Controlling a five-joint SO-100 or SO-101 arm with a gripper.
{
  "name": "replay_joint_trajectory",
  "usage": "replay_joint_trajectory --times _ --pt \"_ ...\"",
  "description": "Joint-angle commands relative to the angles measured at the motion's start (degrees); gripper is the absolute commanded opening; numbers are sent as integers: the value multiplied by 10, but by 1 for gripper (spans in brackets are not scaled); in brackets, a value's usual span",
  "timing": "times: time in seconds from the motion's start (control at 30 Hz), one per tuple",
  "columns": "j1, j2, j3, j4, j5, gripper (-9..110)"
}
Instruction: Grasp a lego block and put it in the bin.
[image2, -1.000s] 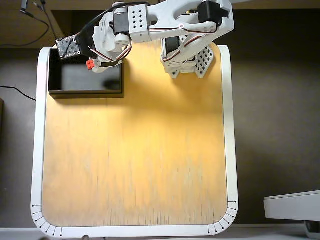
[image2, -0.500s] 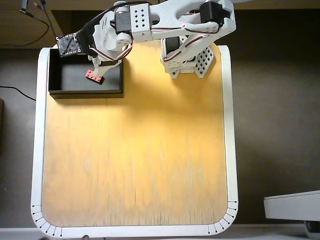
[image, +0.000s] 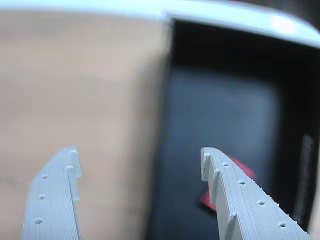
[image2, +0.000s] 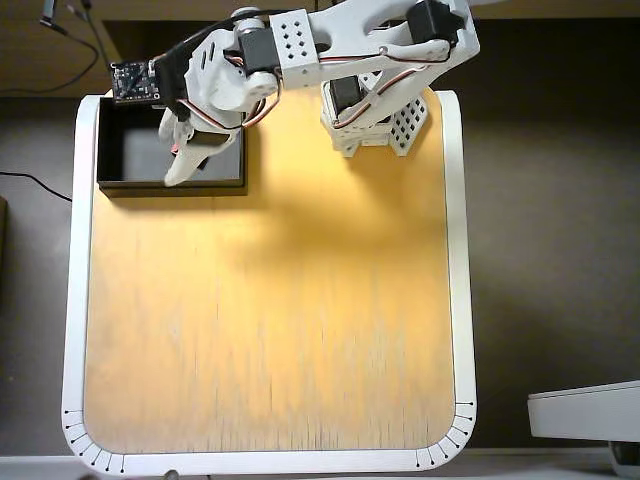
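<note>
The gripper (image: 140, 175) is made of pale plastic with fine printed ridges, matt and dotted with small holes. The table (image2: 270, 320) is faced in light wood grain, edged by a smooth white rim. The bin (image: 220, 110) is seen as matt black, its floor dark grey. The lego block (image: 247, 172) appears as red plastic.

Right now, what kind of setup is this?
Likely a hobby or lab tabletop rig: a wooden board with a white rim, a small white arm's hand over a black bin, cables at the edge.

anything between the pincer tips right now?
Nothing held. Wrist view: open pincer frames bare table and the bin wall; lego block lies behind one fingertip.
</note>
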Motion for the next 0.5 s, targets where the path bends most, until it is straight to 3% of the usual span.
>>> replay_joint_trajectory --times 0.0,0.47 --pt "-77 54 -142 -18 -50 25" --pt "-375 187 -148 -31 -49 22"
